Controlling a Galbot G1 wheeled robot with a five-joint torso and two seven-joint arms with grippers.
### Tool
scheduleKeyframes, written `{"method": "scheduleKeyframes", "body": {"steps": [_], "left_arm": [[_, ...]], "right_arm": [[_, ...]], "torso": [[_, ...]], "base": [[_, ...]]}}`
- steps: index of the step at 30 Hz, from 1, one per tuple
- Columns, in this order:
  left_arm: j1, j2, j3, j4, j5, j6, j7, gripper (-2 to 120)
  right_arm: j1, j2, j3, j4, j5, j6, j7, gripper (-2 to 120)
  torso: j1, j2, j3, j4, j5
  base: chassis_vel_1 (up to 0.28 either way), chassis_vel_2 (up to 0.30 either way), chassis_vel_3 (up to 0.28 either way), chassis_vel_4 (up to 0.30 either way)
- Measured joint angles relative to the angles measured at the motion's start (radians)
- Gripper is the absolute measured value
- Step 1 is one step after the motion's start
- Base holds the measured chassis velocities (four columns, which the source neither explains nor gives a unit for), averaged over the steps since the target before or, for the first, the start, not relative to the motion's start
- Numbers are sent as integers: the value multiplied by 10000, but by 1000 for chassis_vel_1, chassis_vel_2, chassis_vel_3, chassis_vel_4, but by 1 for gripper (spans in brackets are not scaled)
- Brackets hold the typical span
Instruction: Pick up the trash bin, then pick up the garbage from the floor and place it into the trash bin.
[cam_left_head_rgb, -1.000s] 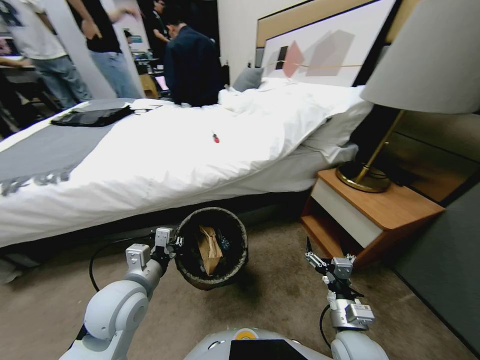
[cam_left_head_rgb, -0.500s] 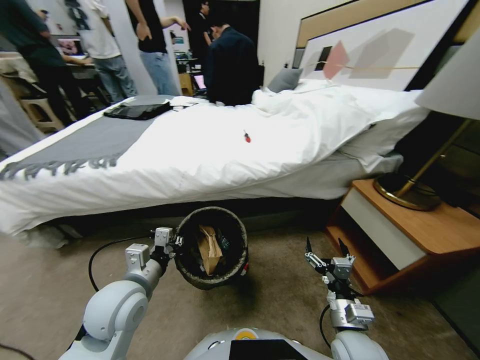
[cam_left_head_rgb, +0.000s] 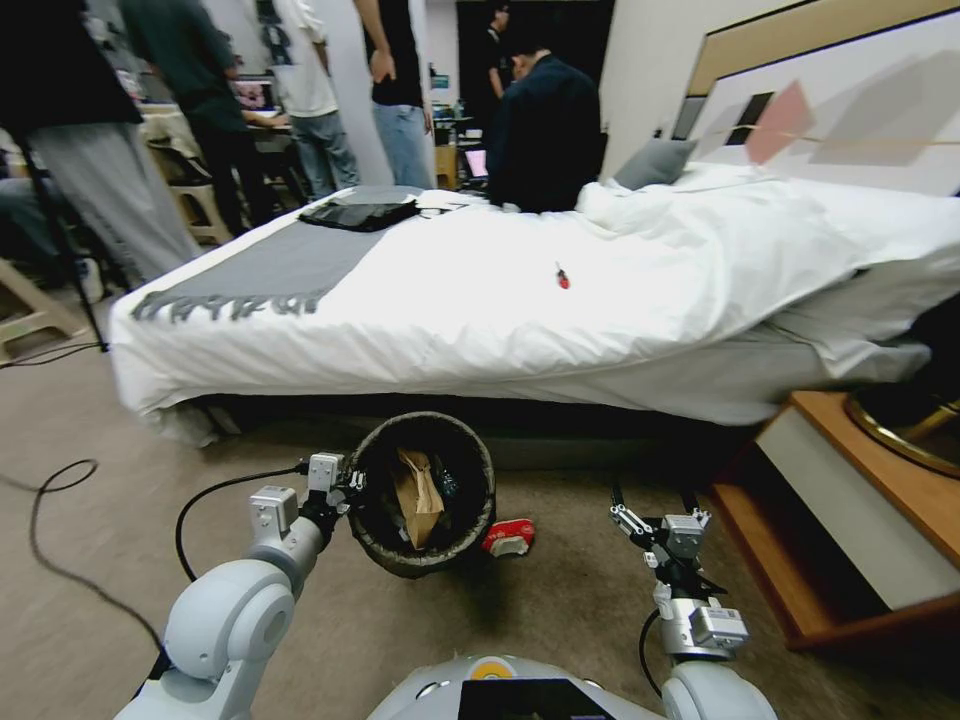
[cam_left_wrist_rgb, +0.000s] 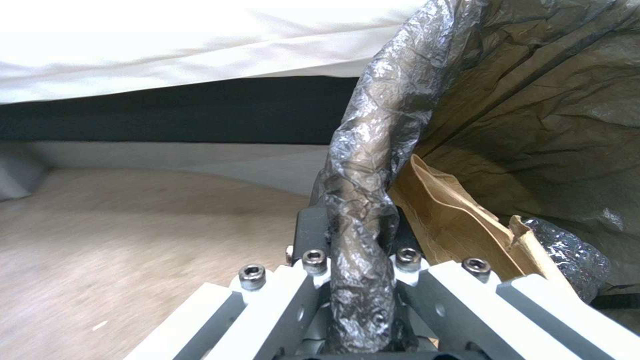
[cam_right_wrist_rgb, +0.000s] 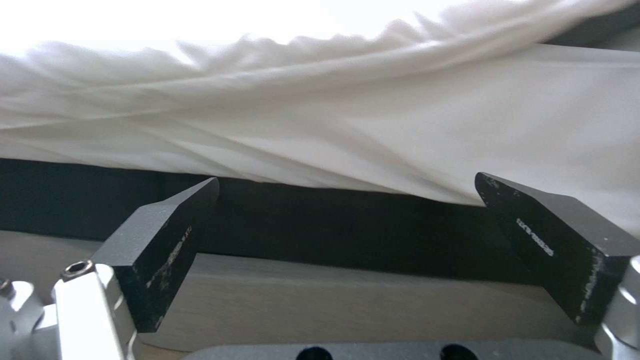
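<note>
A white-sheeted bed (cam_left_head_rgb: 600, 290) carries a grey throw (cam_left_head_rgb: 270, 265), a black tablet (cam_left_head_rgb: 360, 212) and a small red item (cam_left_head_rgb: 562, 277) — a wooden nightstand (cam_left_head_rgb: 880, 510) stands beside it.

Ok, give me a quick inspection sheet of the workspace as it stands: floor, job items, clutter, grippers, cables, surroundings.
Surface: beige carpet floor, no spills seen.
Trash bin: held off to the robot's left front, dark bag folded over its rim; a brown paper bag stands inside.
Garbage: a red-and-white packet lies on the carpet just right of the bin.
Clutter: a small red item lies on the bed.
Left gripper: shut on the bin's bagged rim.
Right gripper: open, empty, pointing toward the bed.
Cables: a black cable loops across the carpet at left; another runs to the left arm.
Surroundings: bed ahead, wooden nightstand at right, people standing behind.
</note>
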Motion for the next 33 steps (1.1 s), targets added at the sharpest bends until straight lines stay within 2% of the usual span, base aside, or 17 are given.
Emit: {"method": "scheduleKeyframes", "body": {"steps": [20, 24, 27, 32, 33], "left_arm": [[-5, 17, -146, -45, -65, 0, -78, 1], [17, -6, -135, -77, -62, 0, -117, 1], [102, -14, -215, -233, -128, 0, -190, 1], [176, -14, -345, -343, -255, 0, -341, 1], [234, -36, -413, -407, -314, 0, -446, 1]], "right_arm": [[172, -181, -12, -108, 197, -198, -43, 100], [326, -576, 51, -180, 534, -526, -108, 100], [703, -1382, 455, -459, 1430, -1718, -1108, 100], [1070, -1914, 559, -774, 1961, -2319, -1480, 100], [1388, -2216, 553, -1011, 2214, -2572, -1602, 100]], "torso": [[1, 0, 0, 4, 0], [1, 0, 0, 1, 1], [1, 0, 0, 0, 1], [1, 0, 0, 0, 2], [1, 0, 0, 0, 2]], "base": [[85, 87, 84, 82], [31, 33, 21, 24], [0, 0, 0, 0], [0, 0, 0, 0], [0, 0, 0, 0]]}}
